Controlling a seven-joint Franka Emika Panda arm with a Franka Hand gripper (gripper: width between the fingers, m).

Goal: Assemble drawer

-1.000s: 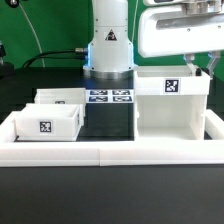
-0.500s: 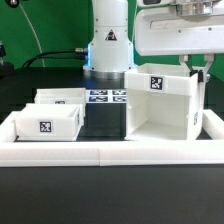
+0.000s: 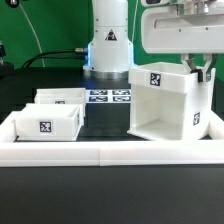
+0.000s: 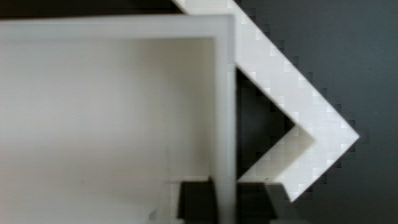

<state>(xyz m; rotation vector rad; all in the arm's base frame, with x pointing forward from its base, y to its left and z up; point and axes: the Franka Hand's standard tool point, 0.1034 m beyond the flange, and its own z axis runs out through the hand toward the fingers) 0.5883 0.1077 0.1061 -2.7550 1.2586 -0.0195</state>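
The large white drawer shell (image 3: pixel 165 103) stands at the exterior view's right, turned at an angle, its open side facing the front left and a tag on its upper panel. My gripper (image 3: pixel 202 68) is shut on the shell's top right wall and holds it turned at an angle. In the wrist view the shell's wall (image 4: pixel 224 110) runs between my two dark fingers (image 4: pixel 196 200). Two small white trays (image 3: pixel 48 118) (image 3: pixel 62 97) with tags sit at the exterior view's left.
Long low white border blocks (image 3: pixel 100 152) frame the work area at the front and sides. The marker board (image 3: pixel 108 97) lies flat behind the middle, in front of the arm's base (image 3: pixel 108 45).
The shell has turned further, its open side swinging toward the left. My gripper stays clamped on its right wall.
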